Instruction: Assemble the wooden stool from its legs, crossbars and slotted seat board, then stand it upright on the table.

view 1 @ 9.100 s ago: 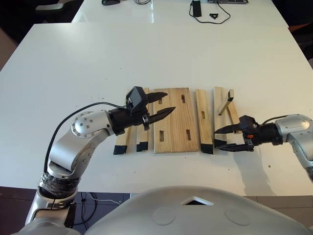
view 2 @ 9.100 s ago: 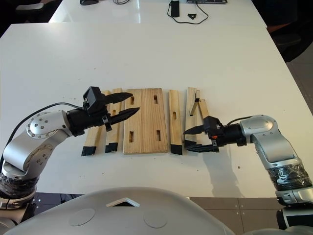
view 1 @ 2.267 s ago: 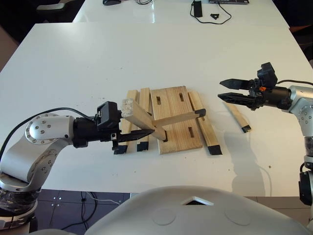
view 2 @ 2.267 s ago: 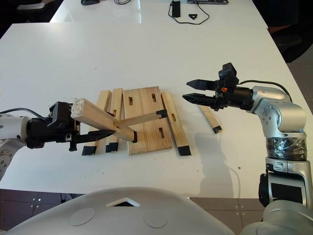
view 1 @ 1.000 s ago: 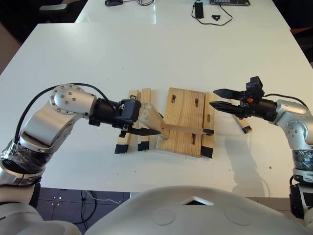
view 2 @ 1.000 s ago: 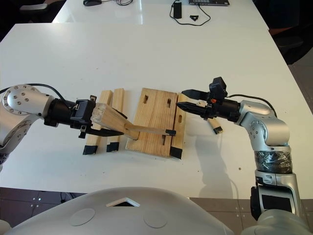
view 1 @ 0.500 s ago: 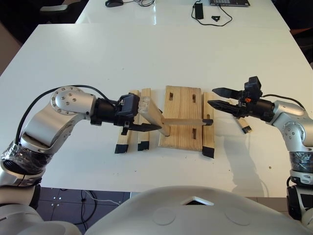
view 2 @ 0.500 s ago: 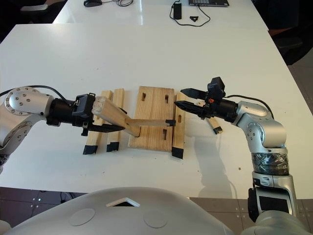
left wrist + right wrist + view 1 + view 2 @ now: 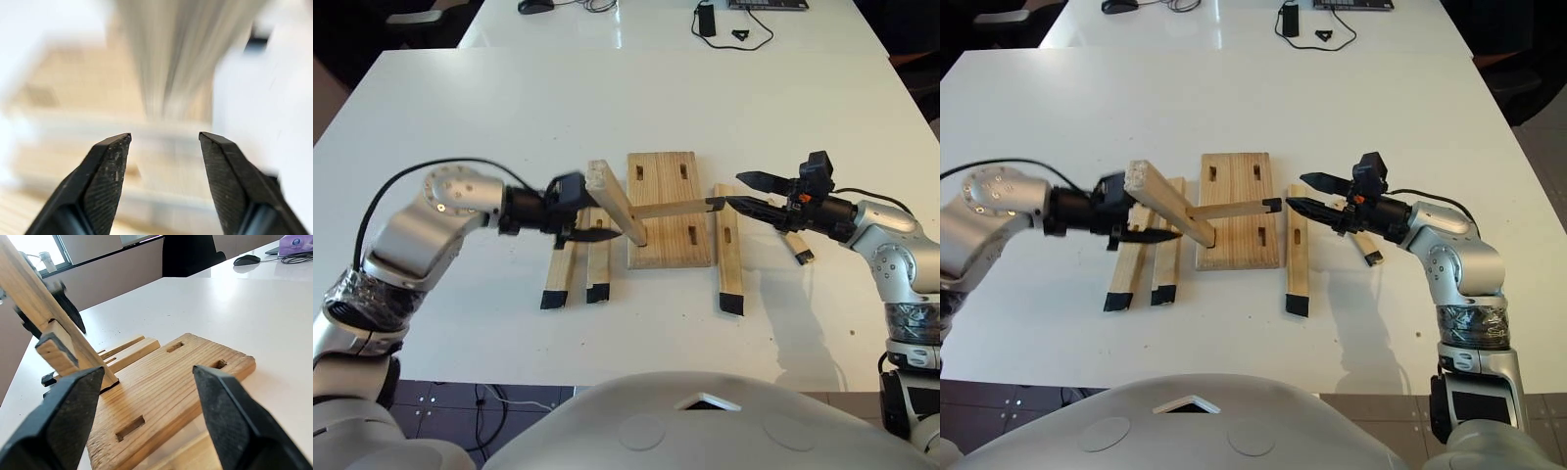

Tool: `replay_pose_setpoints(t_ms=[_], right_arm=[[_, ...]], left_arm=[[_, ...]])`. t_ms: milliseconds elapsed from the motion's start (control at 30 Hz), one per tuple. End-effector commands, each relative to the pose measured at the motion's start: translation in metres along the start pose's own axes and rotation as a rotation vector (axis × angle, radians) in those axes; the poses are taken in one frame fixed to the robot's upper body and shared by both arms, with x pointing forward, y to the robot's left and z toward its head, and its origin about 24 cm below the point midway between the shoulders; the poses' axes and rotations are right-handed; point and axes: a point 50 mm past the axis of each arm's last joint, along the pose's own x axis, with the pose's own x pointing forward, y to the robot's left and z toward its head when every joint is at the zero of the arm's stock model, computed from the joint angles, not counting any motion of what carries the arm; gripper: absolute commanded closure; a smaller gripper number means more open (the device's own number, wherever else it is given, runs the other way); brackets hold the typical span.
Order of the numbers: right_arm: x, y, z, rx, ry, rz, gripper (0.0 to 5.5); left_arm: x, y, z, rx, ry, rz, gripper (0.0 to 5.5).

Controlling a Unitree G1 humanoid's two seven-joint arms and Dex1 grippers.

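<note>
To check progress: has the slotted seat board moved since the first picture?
Yes. The seat board slid away from the robot: its near edge, once level with the black ends of the two flat legs, now lies beyond them.

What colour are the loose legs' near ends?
Black, on pale wood legs; clearest in left eye view.

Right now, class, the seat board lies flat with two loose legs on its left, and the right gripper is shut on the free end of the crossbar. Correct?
No: the right gripper is open, not shut on the free end of the crossbar, as the right wrist view shows. The seat board does lie flat with two loose legs on its left.
</note>
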Motion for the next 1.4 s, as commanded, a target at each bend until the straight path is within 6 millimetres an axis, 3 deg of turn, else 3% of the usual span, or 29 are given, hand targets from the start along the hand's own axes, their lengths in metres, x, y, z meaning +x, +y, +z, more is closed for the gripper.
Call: replay_pose_setpoints(t_ms=[33, 167, 267, 367, 500, 600, 733, 900, 1067, 1267, 1400], right_arm=[[-0.002, -0.002, 0.004, -0.023, 0.003, -0.015, 2.19], [-0.003, -0.001, 0.004, -0.026, 0.010, -0.017, 2.19], [-0.015, 0.001, 0.001, -0.021, 0.018, -0.052, 2.19], [-0.031, 0.002, -0.002, -0.027, 0.025, -0.116, 2.19], [-0.051, 0.004, 0.007, -0.016, -0.040, -0.219, 2.19], [-0.053, 0.005, 0.011, -0.016, -0.056, -0.236, 2.19], [-0.047, 0.002, 0.015, -0.019, -0.054, -0.225, 2.19], [-0.046, 0.002, 0.013, -0.015, -0.040, -0.220, 2.19], [-0.040, 0.002, 0.006, -0.012, -0.022, -0.210, 2.19], [-0.045, -0.002, 0.008, -0.024, -0.027, -0.234, 2.19], [-0.049, -0.009, 0.018, -0.046, -0.048, -0.258, 2.19]], left_arm=[[-0.010, 0.004, 0.009, 0.037, -0.001, 0.071, 2.26], [-0.024, -0.002, 0.010, 0.010, -0.023, 0.158, 1.66], [-0.043, -0.020, 0.003, -0.085, -0.028, 0.260, 1.66], [-0.049, -0.042, -0.018, -0.273, 0.039, 0.454, 1.66], [-0.026, -0.077, -0.014, -0.513, -0.065, 0.621, 1.66], [-0.012, -0.090, -0.016, -0.616, -0.082, 0.682, 1.66], [-0.007, -0.095, -0.037, -0.714, 0.009, 0.782, 1.66], [0.001, -0.100, -0.047, -0.750, 0.037, 0.803, 1.66], [0.013, -0.110, -0.082, -0.828, 0.121, 0.765, 1.66], [0.009, -0.105, -0.098, -0.790, 0.123, 0.775, 2.54], [0.003, -0.089, -0.095, -0.739, 0.064, 0.790, 3.09]])
